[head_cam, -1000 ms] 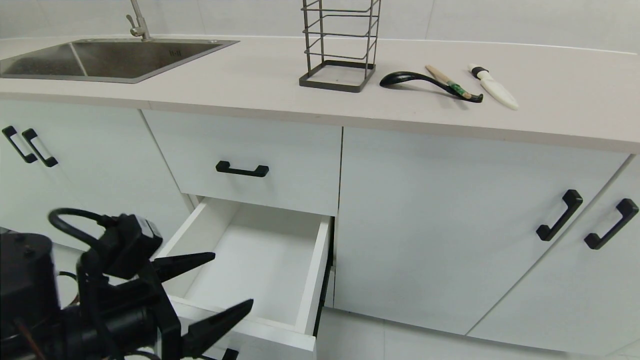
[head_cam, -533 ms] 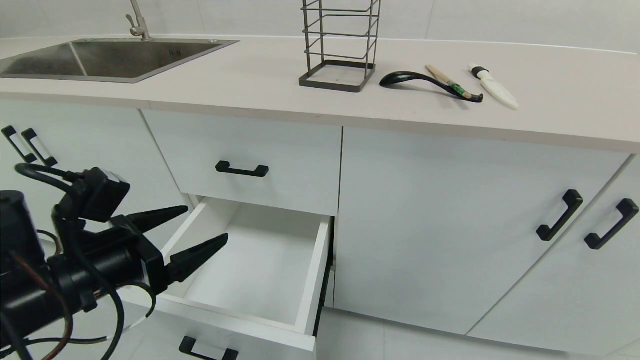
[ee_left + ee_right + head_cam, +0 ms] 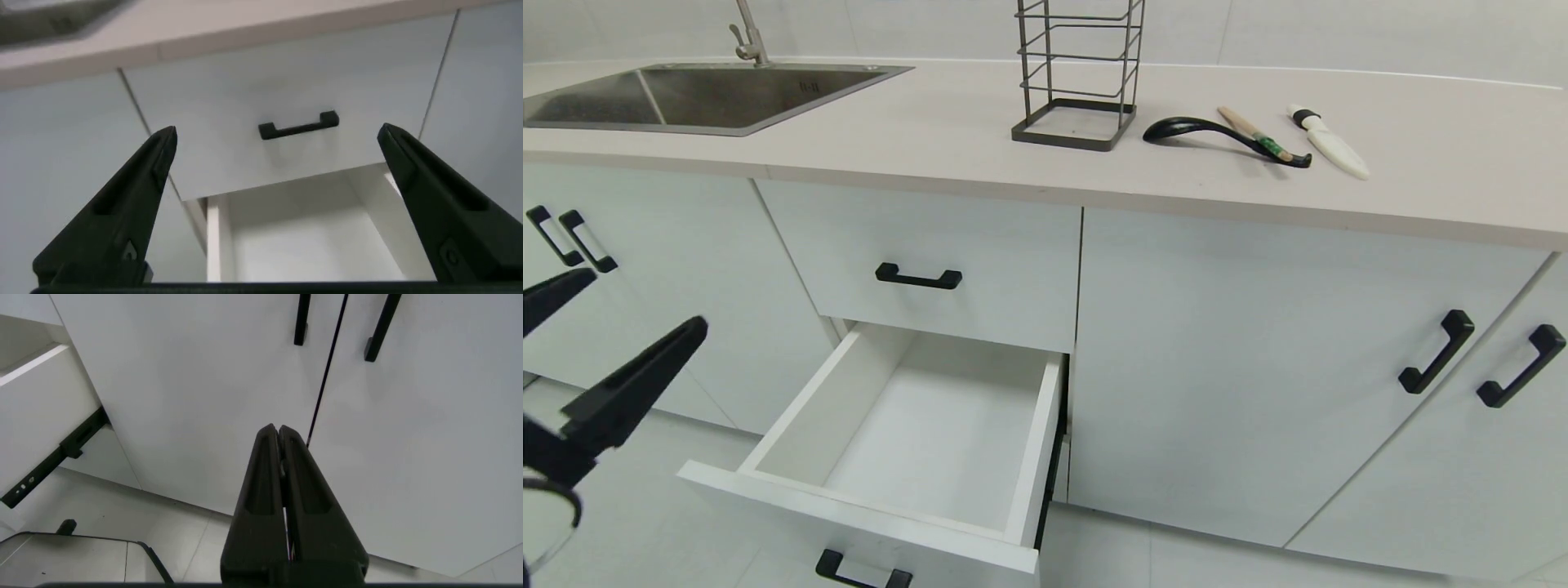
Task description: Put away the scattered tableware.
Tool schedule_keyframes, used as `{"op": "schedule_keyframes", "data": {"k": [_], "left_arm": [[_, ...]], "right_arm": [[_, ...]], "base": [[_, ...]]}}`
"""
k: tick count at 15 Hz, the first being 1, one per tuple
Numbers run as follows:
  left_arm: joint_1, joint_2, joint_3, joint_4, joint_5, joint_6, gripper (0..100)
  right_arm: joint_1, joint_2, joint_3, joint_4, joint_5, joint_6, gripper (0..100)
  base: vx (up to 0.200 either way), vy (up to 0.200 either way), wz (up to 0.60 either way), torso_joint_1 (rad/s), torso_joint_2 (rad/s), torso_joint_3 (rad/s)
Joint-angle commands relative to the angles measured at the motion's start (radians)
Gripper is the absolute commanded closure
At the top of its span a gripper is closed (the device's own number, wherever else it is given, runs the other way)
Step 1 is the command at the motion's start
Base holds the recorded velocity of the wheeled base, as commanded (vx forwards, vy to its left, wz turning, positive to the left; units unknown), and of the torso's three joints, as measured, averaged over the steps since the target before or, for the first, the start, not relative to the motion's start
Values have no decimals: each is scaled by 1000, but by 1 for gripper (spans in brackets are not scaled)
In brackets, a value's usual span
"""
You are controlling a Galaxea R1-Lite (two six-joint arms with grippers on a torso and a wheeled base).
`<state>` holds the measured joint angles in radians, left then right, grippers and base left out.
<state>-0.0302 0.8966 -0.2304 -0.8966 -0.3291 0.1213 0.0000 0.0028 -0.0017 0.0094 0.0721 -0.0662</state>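
Nearest, the left gripper [image 3: 645, 298] hangs off the left side of the open drawer [image 3: 1033, 441], clear of its front panel and touching nothing; its two black jaws are spread wide. In the left wrist view those jaws frame the drawer's white inside and the closed drawer front [image 3: 310, 90] directly above it. The right gripper [image 3: 278, 433] sits low before the white cabinet doors [image 3: 204, 392] beside the drawer, jaws pressed together with nothing between them, and the drawer's side rail [image 3: 57, 457] shows close by. The drawer itself is pulled well out, with a black handle [image 3: 854, 572] on its front. Above it is the closed drawer's black handle [image 3: 918, 278].

Farther back and above the drawer runs the pale countertop [image 3: 890, 139]. Up and slightly right of the drawer stands a dark wire rack [image 3: 1078, 73]. Farther right of the drawer lies the tableware: a black ladle [image 3: 1217, 131], a wooden-handled utensil with a green band [image 3: 1254, 132] lying across the ladle's handle, and a white knife with a black band [image 3: 1327, 143] just beyond them. Far up and left of the drawer are the steel sink [image 3: 703, 90] and its tap [image 3: 747, 33].
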Motion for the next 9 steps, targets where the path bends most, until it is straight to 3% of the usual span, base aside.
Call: {"op": "schedule_keyframes", "data": {"k": [1,2,7,9], "left_arm": [[39,-291,151,70,2,-5,0],[39,-421,220,209,5,-12,0],[62,-838,229,846,9,-25,0],[52,-854,223,858,61,-60,0]], "right_arm": [[0,2,0,0,0,-1,100],[0,2,0,0,2,0,100],[0,0,0,0,2,0,100],[0,2,0,0,2,0,100]], "base": [[0,0,0,0,0,0],[0,0,0,0,0,0],[0,0,0,0,0,0],[0,0,0,0,0,0]]}}
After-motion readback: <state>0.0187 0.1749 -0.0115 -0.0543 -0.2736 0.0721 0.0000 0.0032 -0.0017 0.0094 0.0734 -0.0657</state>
